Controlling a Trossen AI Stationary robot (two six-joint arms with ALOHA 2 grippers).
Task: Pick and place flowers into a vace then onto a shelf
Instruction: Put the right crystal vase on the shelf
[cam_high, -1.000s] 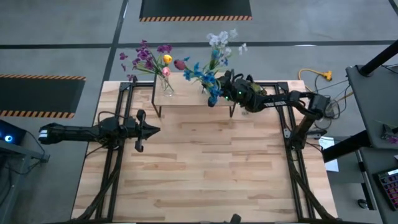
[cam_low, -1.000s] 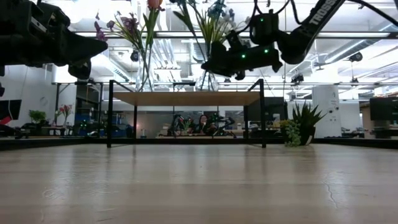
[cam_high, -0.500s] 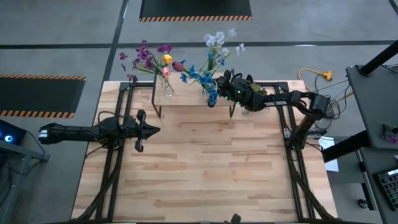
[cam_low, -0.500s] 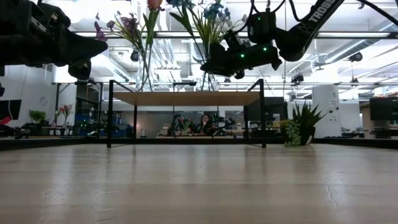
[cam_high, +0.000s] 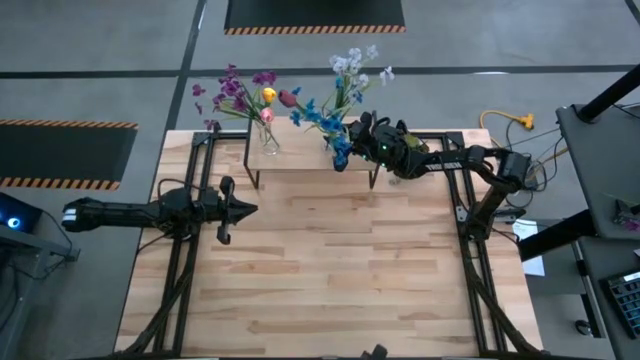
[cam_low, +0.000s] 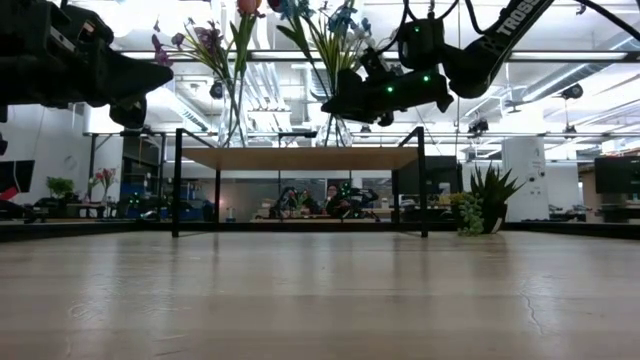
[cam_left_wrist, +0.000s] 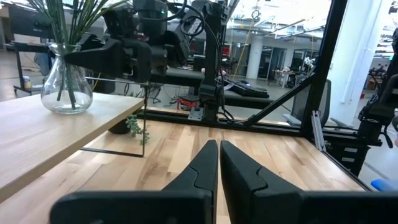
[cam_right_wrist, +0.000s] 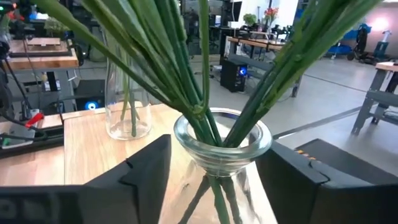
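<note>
The right gripper (cam_high: 348, 137), fingers spread either side of a glass vase (cam_right_wrist: 221, 146) of flowers (cam_high: 340, 95) on the shelf (cam_high: 300, 158) at the table's far edge; the left gripper (cam_high: 243, 208), fingers pressed together, waits at left

Inventory: vases, flower bunches, shelf, arms

Two clear glass vases were counted on one shelf (cam_high: 300, 160): the left vase (cam_high: 268, 140) and the right vase (cam_right_wrist: 222, 144). Each held one bunch of flowers, so two bunches: one purple, pink and yellow (cam_high: 243, 92), one blue and white (cam_high: 340, 95). The number of stems per bunch could not be told. Two dark arms were present, with one left gripper (cam_high: 246, 209) and one right gripper (cam_high: 352, 133). One slatted wooden table (cam_high: 330, 270) carried everything.
</note>
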